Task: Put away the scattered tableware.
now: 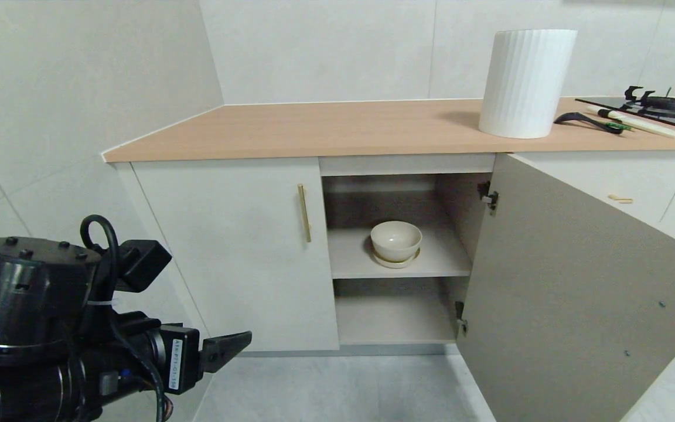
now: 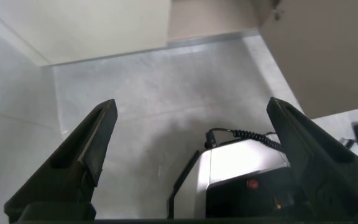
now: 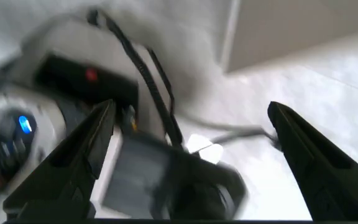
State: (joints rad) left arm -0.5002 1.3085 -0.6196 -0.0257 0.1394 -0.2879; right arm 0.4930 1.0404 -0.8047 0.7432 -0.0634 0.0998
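Observation:
A cream bowl [image 1: 396, 239] rests on a small plate [image 1: 395, 260] on the middle shelf [image 1: 431, 261] of the open cabinet. My left gripper [image 1: 238, 346] hangs low at the lower left, well away from the cabinet. Seen from the left wrist, that gripper [image 2: 191, 134] is open with nothing between its fingers, pointing down at the floor. My right gripper [image 3: 191, 134] is open as well, empty, above the floor.
The right cabinet door [image 1: 572, 293] stands swung wide open; the left door [image 1: 238, 252] with its gold handle is closed. On the wooden counter [image 1: 337, 126] stand a white ribbed cylinder [image 1: 526, 82], a black ladle [image 1: 586, 121], a stick-like utensil [image 1: 636, 123] and a hob [image 1: 668, 105].

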